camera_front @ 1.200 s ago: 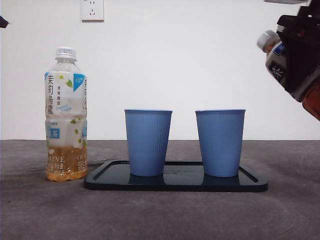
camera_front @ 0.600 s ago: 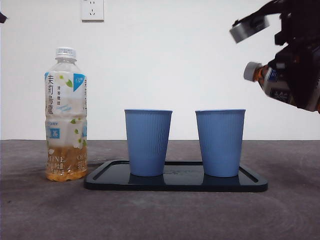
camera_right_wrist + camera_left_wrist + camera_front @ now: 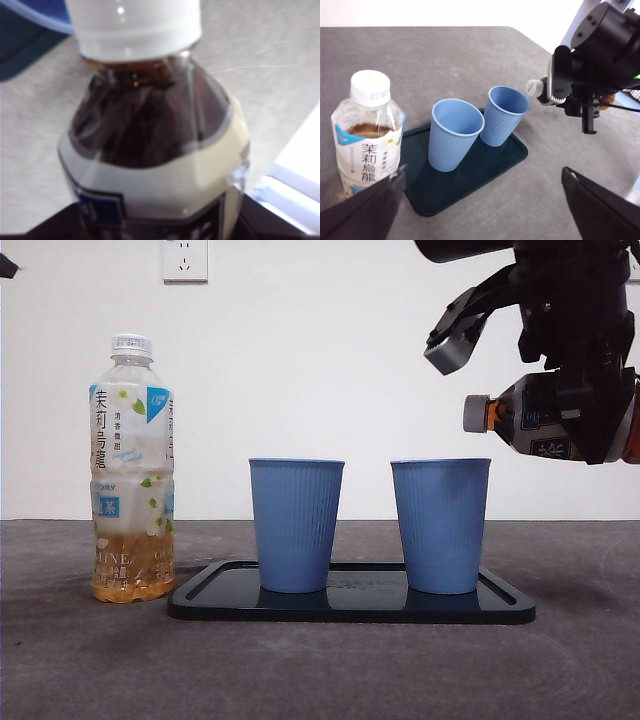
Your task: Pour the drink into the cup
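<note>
A dark drink bottle (image 3: 535, 428) hangs nearly level in the air at the right, with my right gripper (image 3: 596, 410) shut on its body. Its capped neck (image 3: 476, 413) points left, just above and to the right of the right blue cup's (image 3: 441, 525) rim. The right wrist view is filled by the same bottle (image 3: 155, 145) with its white cap (image 3: 132, 25) on. A second blue cup (image 3: 296, 525) stands to the left on the same dark tray (image 3: 350, 606). My left gripper (image 3: 482, 212) waits open, high above the table's left side.
A pale tea bottle (image 3: 132, 470), capped and mostly full, stands upright just left of the tray. The left wrist view shows it close by (image 3: 367, 140), and the right arm (image 3: 592, 55) beyond the cups. A wall socket (image 3: 185, 258) sits high behind.
My right gripper has moved left and lower with the dark bottle, tipping it from a slant to almost level. Its cap now sits close to the right cup's rim.
</note>
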Motion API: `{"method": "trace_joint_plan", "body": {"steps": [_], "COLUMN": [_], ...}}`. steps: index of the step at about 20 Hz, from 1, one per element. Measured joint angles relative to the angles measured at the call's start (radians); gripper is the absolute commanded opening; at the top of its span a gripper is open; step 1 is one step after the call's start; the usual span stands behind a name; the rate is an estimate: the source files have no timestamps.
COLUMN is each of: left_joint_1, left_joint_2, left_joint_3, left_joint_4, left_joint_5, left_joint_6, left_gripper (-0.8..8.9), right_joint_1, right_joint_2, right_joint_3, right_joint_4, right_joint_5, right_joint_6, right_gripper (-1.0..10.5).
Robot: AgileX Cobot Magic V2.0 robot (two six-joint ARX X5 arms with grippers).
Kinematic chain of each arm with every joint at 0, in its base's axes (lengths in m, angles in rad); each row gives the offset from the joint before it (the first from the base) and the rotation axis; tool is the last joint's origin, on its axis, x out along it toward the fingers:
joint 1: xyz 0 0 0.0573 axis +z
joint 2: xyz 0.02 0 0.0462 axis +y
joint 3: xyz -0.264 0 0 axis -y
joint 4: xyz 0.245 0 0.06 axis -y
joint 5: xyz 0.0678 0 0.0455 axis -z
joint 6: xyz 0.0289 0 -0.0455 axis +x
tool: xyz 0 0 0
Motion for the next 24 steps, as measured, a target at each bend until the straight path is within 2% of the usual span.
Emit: {"method": "trace_joint_plan", "body": {"steps": [3, 7, 12, 18, 20, 24], "left_joint_1": [-0.009, -0.014, -0.016, -0.016, -0.016, -0.016], "left_joint_2": [-0.005, -0.008, -0.008, -0.008, -0.008, -0.008], "left_joint_3": [0.0, 0.0, 0.0, 0.0, 0.0, 0.0], "left_joint_4": [0.0, 0.0, 0.0, 0.0, 0.0, 0.0], "left_joint_5": [-0.004, -0.005, -0.005, -0.005, -0.005, -0.005], "left_joint_6": [0.001, 0.003, 0.003, 0.003, 0.003, 0.003], "left_gripper": [4.99, 4.99, 4.99, 4.99, 4.99, 4.99], "right_joint_1": [0.023, 0.042, 0.054, 0.054, 0.051, 0.009], "right_joint_2": [0.023, 0.047, 0.049, 0.049, 0.048, -0.023], "right_joint_3": [0.0, 0.0, 0.0, 0.0, 0.001, 0.001], "right_joint_4": [0.002, 0.009, 0.023, 0.048, 0.048, 0.047], "right_joint_5": [0.092, 0.118, 0.19, 0.19, 0.177, 0.037], "right_joint_6": [-0.036, -0.069, -0.104, -0.103, -0.06, 0.028], "right_gripper": [1.6, 1.6, 1.6, 1.6, 1.6, 1.6]}}
